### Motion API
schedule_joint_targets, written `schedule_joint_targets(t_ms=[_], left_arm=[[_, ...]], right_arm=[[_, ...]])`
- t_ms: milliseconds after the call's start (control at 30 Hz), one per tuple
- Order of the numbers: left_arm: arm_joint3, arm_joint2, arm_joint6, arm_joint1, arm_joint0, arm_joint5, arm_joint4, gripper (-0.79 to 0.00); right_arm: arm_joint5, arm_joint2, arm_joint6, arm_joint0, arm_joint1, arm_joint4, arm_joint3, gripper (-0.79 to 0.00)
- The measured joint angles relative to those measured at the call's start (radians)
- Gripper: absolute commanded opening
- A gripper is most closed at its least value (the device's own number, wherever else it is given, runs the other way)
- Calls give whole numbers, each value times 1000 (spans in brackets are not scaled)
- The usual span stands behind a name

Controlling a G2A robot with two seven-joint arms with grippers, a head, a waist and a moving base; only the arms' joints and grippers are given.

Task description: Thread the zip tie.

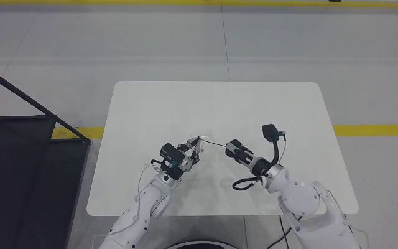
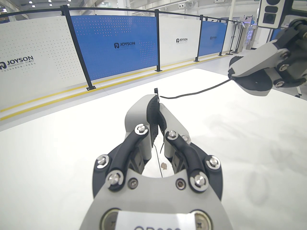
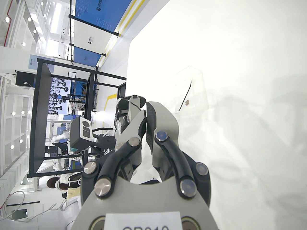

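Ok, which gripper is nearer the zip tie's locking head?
Left. The left gripper is shut on the zip tie beside its head; the right gripper pinches the far tail end.

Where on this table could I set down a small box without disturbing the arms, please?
The far half of the table, beyond both grippers, is bare, as are its two side margins. It is crowded front and centre, where the left gripper and right gripper hold the zip tie between them.
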Motion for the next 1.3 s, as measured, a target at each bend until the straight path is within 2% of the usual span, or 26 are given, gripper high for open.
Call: schedule_joint_targets(t_ms=[333, 1300], left_arm=[[0, 0, 0, 0, 0, 0, 0, -785], [0, 0, 0, 0, 0, 0, 0, -785]], right_arm=[[-27, 12, -3, -19, -2, 6, -9, -785], [2, 13, 13, 13, -13, 27, 20, -785]])
